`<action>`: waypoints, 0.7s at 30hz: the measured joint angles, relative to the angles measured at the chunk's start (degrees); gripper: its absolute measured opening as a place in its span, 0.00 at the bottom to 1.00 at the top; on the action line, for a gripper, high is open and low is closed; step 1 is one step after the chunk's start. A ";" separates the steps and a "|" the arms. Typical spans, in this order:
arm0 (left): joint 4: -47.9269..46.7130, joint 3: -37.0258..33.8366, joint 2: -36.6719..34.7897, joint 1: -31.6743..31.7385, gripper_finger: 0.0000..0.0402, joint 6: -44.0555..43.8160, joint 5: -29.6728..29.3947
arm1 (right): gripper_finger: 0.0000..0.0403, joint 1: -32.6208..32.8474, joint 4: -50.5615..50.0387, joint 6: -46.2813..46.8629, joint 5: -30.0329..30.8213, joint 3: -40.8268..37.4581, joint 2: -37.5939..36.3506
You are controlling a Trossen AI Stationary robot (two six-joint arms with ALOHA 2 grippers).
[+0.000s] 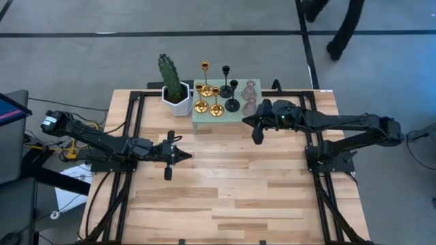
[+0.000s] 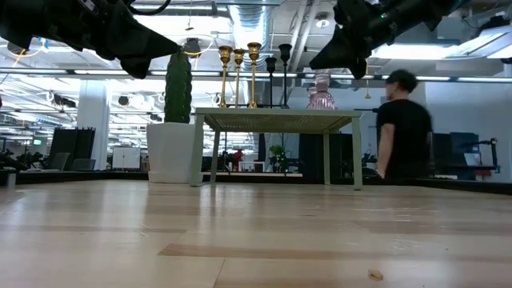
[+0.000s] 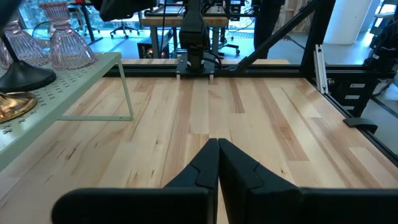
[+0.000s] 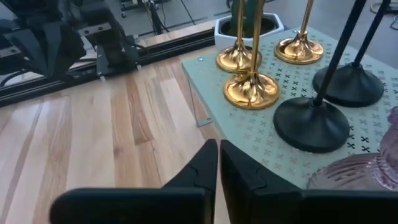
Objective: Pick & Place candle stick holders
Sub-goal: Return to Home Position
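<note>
- Evidently, all seven candle stick holders (image 1: 216,109) stand clustered on the green shelf (image 1: 218,124), so placing looks done.
- Right gripper (image 1: 248,121) hovers beside it, jaws closed, empty.
- Left gripper (image 1: 185,155) waits mid-table, likewise closed.

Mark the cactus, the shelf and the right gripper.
cactus (image 1: 170,73), high view, on the green stem.
shelf (image 2: 276,120), low view, on the front edge of its top.
right gripper (image 4: 219,144), right wrist view, between its shut fingertips.
</note>
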 joint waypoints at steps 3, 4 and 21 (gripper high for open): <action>0.00 0.00 0.00 0.00 0.02 0.00 0.00 | 0.04 0.91 0.38 -0.11 -0.01 0.00 -0.20; 0.01 0.00 0.00 0.00 0.02 0.00 0.01 | 0.04 1.30 0.22 -0.11 -0.02 0.00 -0.20; 0.07 0.00 0.00 0.01 0.02 -0.02 -0.01 | 0.00 7.51 2.83 -0.60 0.84 0.00 -0.20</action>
